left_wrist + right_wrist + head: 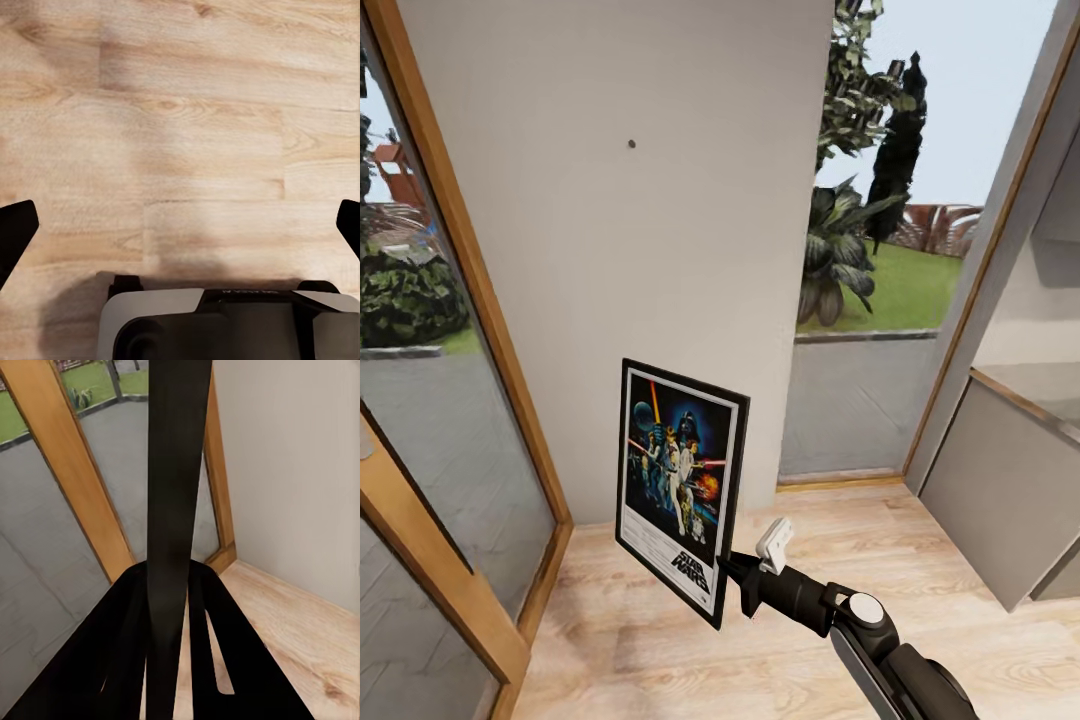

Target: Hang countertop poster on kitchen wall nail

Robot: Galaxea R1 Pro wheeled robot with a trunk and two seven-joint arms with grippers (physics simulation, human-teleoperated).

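The right tool (738,578) pinches the poster (680,485) by its near right edge, low on the frame. In the right wrist view the black frame edge (176,487) runs straight up between the two closed-in fingers, so the grip looks firm. The poster hangs upright in the air, art facing the camera, tilted a little, in front of the plain wall (610,250) and well above the wood floor (660,650). It is off the desk already; the pick-up looks done.

The step in hand is the carry to the nail. A small dark nail (631,144) sits high on the wall, well above the poster's top edge and well left of its middle. Glazed doors with timber frames (450,220) stand at the left, a window to the garden at the right.

The left tool (180,225) is spread wide — its fingertips (15,232) show at either side over bare floor, holding nothing.

Next, I judge, the arm must lift the poster a good way up, bring its back flat to the wall and settle its top over the nail — the low side grip may let the frame swing.
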